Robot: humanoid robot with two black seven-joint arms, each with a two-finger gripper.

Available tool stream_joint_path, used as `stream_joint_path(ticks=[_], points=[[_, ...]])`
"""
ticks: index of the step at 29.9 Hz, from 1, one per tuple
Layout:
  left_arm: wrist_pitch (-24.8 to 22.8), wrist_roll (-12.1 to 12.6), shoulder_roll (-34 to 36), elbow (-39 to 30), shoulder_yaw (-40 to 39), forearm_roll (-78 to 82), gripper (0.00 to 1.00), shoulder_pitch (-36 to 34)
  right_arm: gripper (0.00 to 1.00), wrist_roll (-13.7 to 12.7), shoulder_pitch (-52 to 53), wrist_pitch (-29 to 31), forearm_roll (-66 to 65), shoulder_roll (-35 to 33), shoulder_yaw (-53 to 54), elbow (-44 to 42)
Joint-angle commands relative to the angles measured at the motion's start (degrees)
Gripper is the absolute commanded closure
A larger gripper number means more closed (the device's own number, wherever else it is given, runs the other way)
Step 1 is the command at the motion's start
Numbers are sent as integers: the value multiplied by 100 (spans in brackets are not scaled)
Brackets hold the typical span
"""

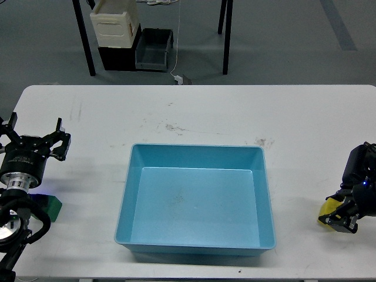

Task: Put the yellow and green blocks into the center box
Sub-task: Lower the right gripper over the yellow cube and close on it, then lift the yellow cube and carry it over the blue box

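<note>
Light-blue shallow rectangular plastic tray [197,154] sits centre of white table [200,106], nothing inside. Small dark green cube [51,207] lies on table at far left, well apart from tray, partly hidden behind left arm. Left gripper [34,136] above it in view, fingers spread, holding nothing. Small bright yellow cube [328,210] at far right edge of table, mostly covered by right gripper [342,218], which is right on it; dark and end-on, jaw state cannot tell. Cream bin [114,26] and black crate [154,50] on floor beyond table.
</note>
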Motion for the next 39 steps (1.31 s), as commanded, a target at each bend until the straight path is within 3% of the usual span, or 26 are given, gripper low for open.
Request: stream_joint_path(ticks=[1, 9, 16, 21, 27, 39], points=[[51, 0, 0, 0, 1, -8, 0, 0, 96, -1, 303, -61, -2, -23, 258, -179], [42, -9, 26, 0, -7, 18, 0, -17, 97, -1, 603, -70, -2, -216, 2182, -1190], [42, -18, 35, -9, -7, 54, 0, -149, 100, -1, 1490, -18, 299, -111, 2712, -998], [51, -9, 53, -9, -7, 54, 0, -219, 100, -1, 2079, 122, 352, 836, 2458, -330], [60, -18, 61, 0, -16, 54, 0, -202, 100, -1, 3116, 207, 370, 1979, 1132, 110], [60, -18, 79, 9, -60, 54, 0, -219, 100, -1, 3266, 207, 317, 3430, -302, 154]])
